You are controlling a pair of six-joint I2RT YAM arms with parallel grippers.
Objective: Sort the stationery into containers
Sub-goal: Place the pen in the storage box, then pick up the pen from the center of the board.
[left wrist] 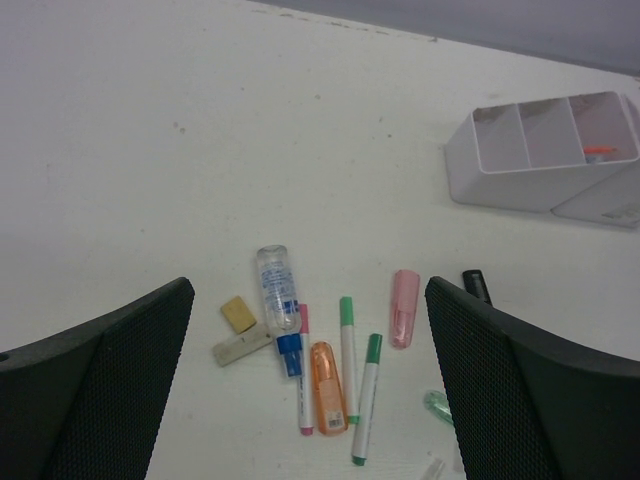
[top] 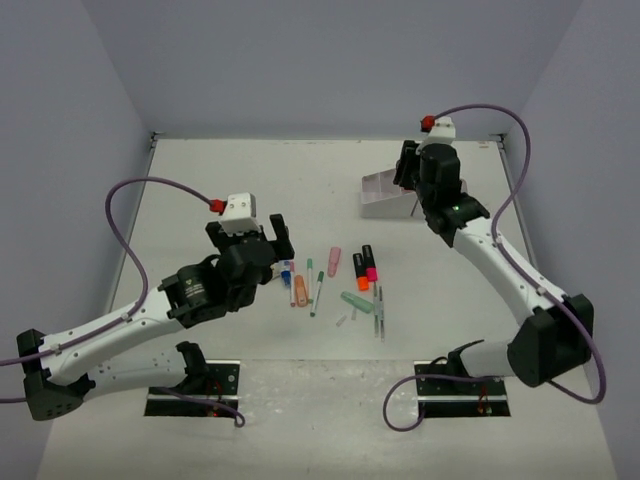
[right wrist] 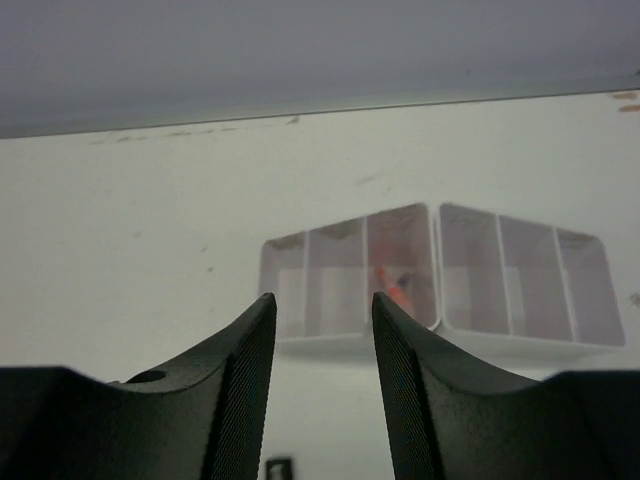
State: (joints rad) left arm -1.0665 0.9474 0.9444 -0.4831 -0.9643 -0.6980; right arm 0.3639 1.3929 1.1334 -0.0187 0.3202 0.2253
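Left gripper (left wrist: 308, 300) gapes wide, empty, above the pens (left wrist: 348, 350) scattered mid-table. Right gripper (right wrist: 318, 300), jaws parted and empty, hangs over the organizer (right wrist: 340, 345) at far right; an orange marker (right wrist: 393, 285) lies inside

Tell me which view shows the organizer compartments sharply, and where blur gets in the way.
Left wrist: organizer crisp, evenly lit, at upper right. Right wrist: organizer hazy and soft, orange item inside smeared. Top external: even light, but the right arm hides part of it.
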